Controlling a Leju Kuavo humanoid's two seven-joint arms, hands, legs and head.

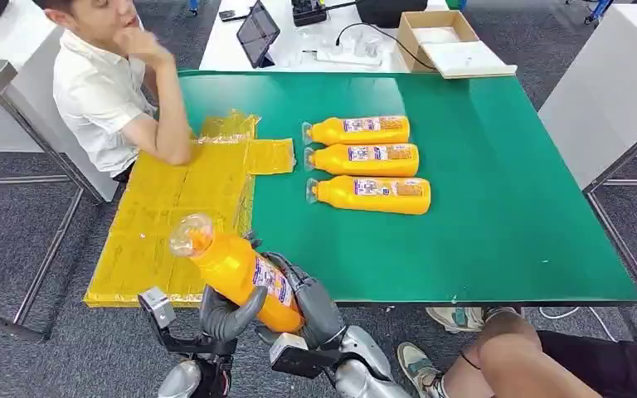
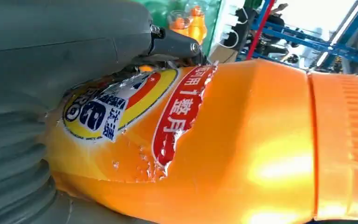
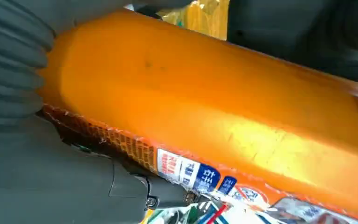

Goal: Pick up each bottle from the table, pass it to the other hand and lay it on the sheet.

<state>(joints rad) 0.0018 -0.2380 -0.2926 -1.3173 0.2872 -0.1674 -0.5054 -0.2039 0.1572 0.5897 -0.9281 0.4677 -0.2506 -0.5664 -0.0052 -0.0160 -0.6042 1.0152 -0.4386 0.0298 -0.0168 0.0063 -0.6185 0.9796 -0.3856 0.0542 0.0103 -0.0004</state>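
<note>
An orange bottle with a clear cap is tilted in the air over the table's near edge, cap pointing up and to the left. My left hand grips its lower body from below, and my right hand wraps it from the right side. Up close, the bottle lies against the left hand, and the bottle lies against the right hand. Three more orange bottles lie side by side on the green table. The yellow sheet covers the table's left end.
A person sits at the far left with an elbow resting on the sheet's far edge. Another person's leg and shoes are at the near right, below the table. A cardboard box and a tablet lie on the white table behind.
</note>
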